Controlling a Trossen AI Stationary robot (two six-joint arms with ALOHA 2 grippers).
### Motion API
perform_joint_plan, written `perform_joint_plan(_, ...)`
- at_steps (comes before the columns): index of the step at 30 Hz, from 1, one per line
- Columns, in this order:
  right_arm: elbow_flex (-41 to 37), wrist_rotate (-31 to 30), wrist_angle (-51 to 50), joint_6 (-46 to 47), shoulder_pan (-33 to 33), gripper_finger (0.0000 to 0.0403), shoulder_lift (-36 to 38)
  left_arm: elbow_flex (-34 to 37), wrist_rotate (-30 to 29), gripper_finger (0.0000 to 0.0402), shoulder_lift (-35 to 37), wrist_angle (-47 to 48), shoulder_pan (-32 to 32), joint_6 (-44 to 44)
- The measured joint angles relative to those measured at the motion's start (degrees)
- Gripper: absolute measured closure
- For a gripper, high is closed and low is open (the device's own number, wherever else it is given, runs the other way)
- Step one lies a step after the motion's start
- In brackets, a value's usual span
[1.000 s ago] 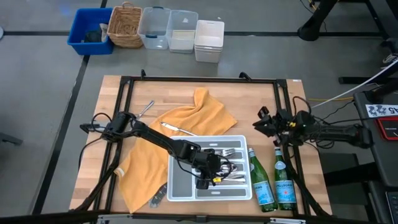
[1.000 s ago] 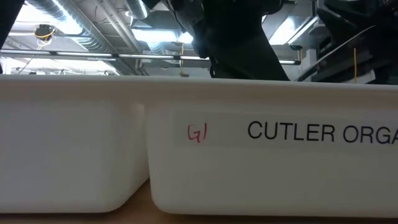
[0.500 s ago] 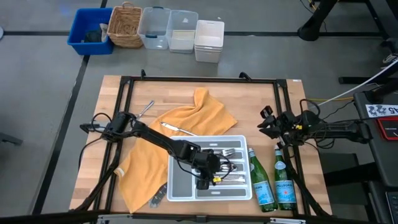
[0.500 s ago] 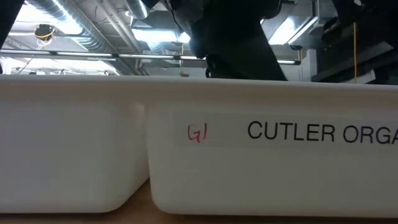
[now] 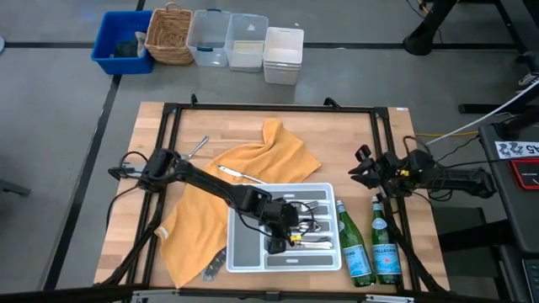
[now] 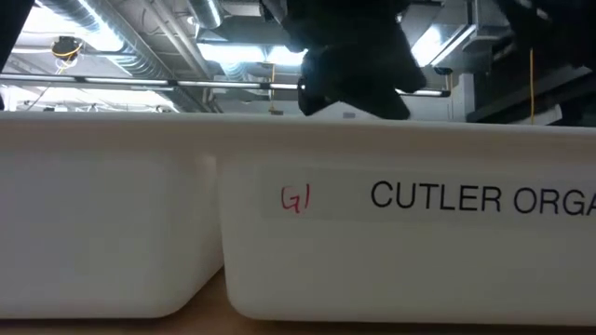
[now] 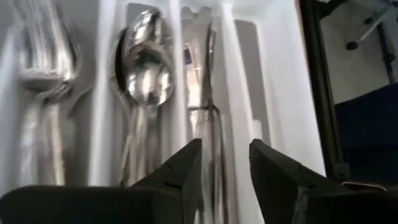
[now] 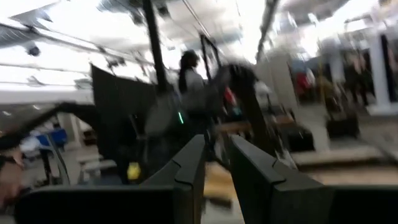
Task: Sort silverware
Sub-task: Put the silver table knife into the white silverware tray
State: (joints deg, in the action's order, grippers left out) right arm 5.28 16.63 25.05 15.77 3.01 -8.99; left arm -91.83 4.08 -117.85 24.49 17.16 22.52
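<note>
The shiny silver-metal silverware (image 5: 313, 220) lies mostly in the white plastic divided tray (image 5: 244, 249) on the wooden tabletop (image 5: 337, 143): forks (image 7: 43, 81), spoons (image 7: 144, 74) and table knives (image 7: 208, 124) each in their own slot. One piece (image 5: 241, 175) still rests on the rumpled orange cloth (image 5: 253, 164), another (image 5: 197, 147) on bare wood.

The risk, as I judge it: a careless lift could snag a knife and drag it across the divider.

The left end effector (image 7: 225, 171) hovers just above the knife slot, fingers parted and empty (nothing between them). The right end effector (image 5: 357, 167) waits near the right edge, beside two green glass bottles (image 5: 370, 244), fingers slightly apart, holding nothing.
</note>
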Motion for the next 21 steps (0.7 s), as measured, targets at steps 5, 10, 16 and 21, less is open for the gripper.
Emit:
perform_joint_plan(5,0.0,-3.7,-15.2,0.0,0.0,0.0325,4.8,-0.1,-0.3,0.0291,3.3,6.4,-0.5,0.1)
perform_joint_plan(10,0.0,-6.8,-23.6,0.3,0.0,0.0325,6.9,-0.1,-0.4,0.0296,7.9,17.0,-1.9,1.3)
perform_joint_plan(16,0.0,-11.5,-29.3,0.2,0.0,0.0325,6.9,-0.1,-1.3,0.0295,13.4,29.6,-6.5,1.9)
perform_joint_plan(21,-2.7,-14.6,-26.7,0.2,0.0,0.0325,6.9,-0.1,-1.5,0.0299,16.3,34.0,-11.6,-0.8)
